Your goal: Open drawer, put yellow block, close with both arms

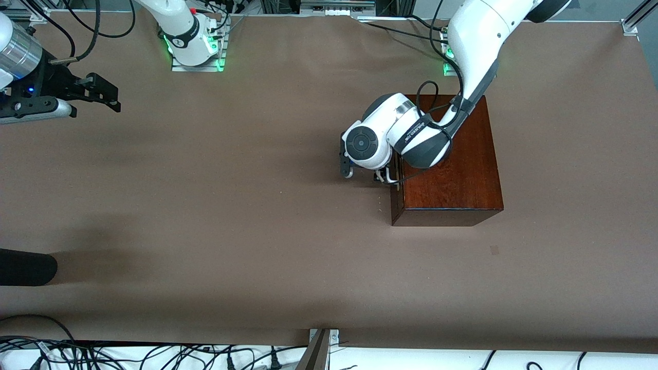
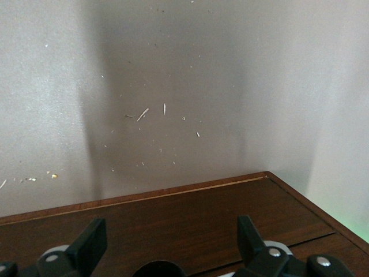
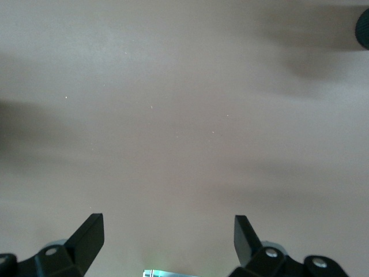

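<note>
Left wrist view: left end effector (image 2: 167, 242) over drawer (image 2: 190, 222).

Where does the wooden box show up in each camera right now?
Front view: the wooden box sits toward the left arm's end of the table, partly under that arm.
Left wrist view: its dark drawer front fills the lower strip, between the left tool's open fingers.
Right wrist view: not in it.
Shared landmark: brown table cover.

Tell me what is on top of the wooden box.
Only the left arm's wrist hangs over the box; the left gripper, open, is at its drawer side. Nothing lies on the bare lid; the wrist covers one corner. The right gripper waits, open.
</note>
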You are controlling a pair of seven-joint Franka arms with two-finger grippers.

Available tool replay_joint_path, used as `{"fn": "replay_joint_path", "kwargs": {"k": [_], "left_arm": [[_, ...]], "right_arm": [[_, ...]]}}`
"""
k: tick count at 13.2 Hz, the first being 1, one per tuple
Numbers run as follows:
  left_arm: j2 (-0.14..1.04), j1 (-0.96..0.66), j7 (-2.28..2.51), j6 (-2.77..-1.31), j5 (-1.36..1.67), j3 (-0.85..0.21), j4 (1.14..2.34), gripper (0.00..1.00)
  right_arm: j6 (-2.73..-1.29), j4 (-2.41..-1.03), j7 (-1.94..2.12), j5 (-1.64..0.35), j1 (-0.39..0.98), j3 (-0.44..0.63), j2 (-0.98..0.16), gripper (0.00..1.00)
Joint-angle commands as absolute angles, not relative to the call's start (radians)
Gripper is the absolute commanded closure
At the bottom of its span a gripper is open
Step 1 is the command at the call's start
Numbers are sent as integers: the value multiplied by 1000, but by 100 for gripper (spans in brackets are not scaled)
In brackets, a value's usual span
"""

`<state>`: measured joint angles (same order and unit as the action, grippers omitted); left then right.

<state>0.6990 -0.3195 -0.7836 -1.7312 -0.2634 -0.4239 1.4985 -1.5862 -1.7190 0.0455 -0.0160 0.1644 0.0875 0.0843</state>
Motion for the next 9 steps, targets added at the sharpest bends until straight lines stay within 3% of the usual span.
{"fn": "replay_joint_path", "kwargs": {"k": [1, 5, 9], "left_arm": [[664, -301, -819, -1703, -287, -425, 1523, 0], [657, -307, -789, -1741, -119, -429, 1488, 0], [632, -310, -562, -1753, 46, -433, 1375, 0]], "right_arm": [[-1574, -1697, 37, -12, 155, 87, 77, 0], [-1574, -1697, 37, 5, 155, 87, 77, 0], [-1569, -1697, 37, 5, 155, 87, 78, 0]]}}
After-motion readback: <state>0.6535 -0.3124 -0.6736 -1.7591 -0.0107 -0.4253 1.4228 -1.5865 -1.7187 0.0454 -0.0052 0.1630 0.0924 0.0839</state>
